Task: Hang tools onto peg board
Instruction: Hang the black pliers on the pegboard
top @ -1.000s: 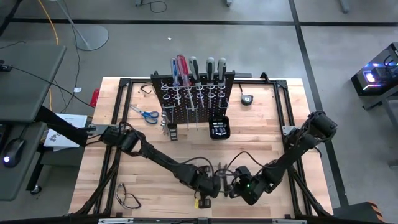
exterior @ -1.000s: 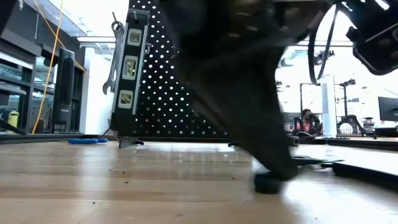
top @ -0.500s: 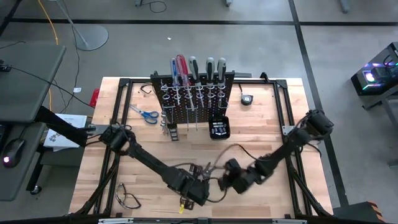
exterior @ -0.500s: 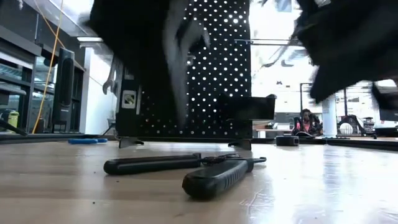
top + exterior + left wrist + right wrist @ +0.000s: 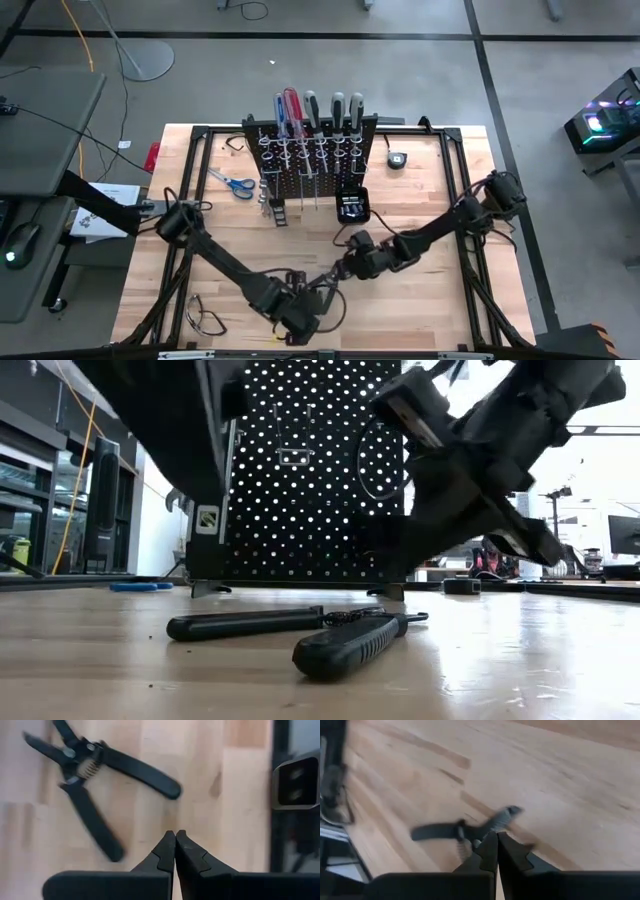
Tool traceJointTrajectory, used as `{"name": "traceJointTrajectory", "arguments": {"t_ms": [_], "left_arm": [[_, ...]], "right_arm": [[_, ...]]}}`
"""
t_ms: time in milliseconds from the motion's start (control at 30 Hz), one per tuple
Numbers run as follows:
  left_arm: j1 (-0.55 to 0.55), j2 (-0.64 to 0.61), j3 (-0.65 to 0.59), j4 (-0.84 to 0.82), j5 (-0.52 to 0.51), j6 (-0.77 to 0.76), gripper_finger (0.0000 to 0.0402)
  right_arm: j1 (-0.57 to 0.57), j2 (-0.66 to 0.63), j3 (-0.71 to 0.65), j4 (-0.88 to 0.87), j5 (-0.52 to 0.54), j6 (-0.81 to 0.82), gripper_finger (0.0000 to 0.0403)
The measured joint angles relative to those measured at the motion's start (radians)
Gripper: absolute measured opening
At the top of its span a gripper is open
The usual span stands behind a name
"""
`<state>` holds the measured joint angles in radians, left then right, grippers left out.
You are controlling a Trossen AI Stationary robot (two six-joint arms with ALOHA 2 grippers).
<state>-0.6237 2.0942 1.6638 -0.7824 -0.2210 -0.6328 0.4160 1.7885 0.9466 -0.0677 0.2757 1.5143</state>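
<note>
Dark-handled pliers (image 5: 326, 284) lie flat on the wooden table, handles spread (image 5: 300, 630) (image 5: 95, 785). My left gripper (image 5: 175, 836) is shut and empty, raised above the table near the front edge (image 5: 310, 306), a little short of the pliers. My right gripper (image 5: 496, 839) is shut too and hangs above the table by the pliers (image 5: 346, 267); its view shows them blurred (image 5: 462, 831) past its tips. The black peg board (image 5: 310, 150) (image 5: 310, 470) stands at the far middle with several screwdrivers (image 5: 315, 105) in its rings. Blue-handled scissors (image 5: 235, 183) lie left of it.
A small black box (image 5: 352, 205) sits at the peg board's right foot, with a small round tape measure (image 5: 397, 158) farther right. Clear safety glasses (image 5: 205, 318) lie at the near left. A black frame (image 5: 460, 200) borders the table.
My left gripper has risen off the table and drawn back toward the near left, and the pliers have shifted left on the wood. My right gripper has swung toward the table's left and far side, over the pliers. Both stay shut.
</note>
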Motion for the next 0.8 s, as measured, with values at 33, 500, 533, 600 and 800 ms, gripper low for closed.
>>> {"name": "traceJointTrajectory", "arguments": {"t_ms": [33,500,533,600,800], "left_arm": [[-0.008,-0.008,-0.023,0.033,0.001,-0.046,0.0],[-0.02,-0.065,-0.161,0.214,0.034,-0.229,0.0],[-0.02,-0.065,-0.161,0.213,0.035,-0.23,0.0],[-0.019,-0.065,-0.161,0.209,0.035,-0.231,0.0],[-0.019,-0.065,-0.161,0.194,0.035,-0.246,0.0]], "right_arm": [[0.004,0.0,0.0,-0.018,-0.005,-0.001,0.0],[0.009,0.087,0.001,0.032,-0.087,0.025,0.0],[0.01,0.088,0.002,0.028,-0.08,0.031,0.0],[0.003,0.086,0.002,0.024,-0.093,0.032,0.0],[0.0,0.037,0.001,0.029,-0.088,0.011,0.0]]}}
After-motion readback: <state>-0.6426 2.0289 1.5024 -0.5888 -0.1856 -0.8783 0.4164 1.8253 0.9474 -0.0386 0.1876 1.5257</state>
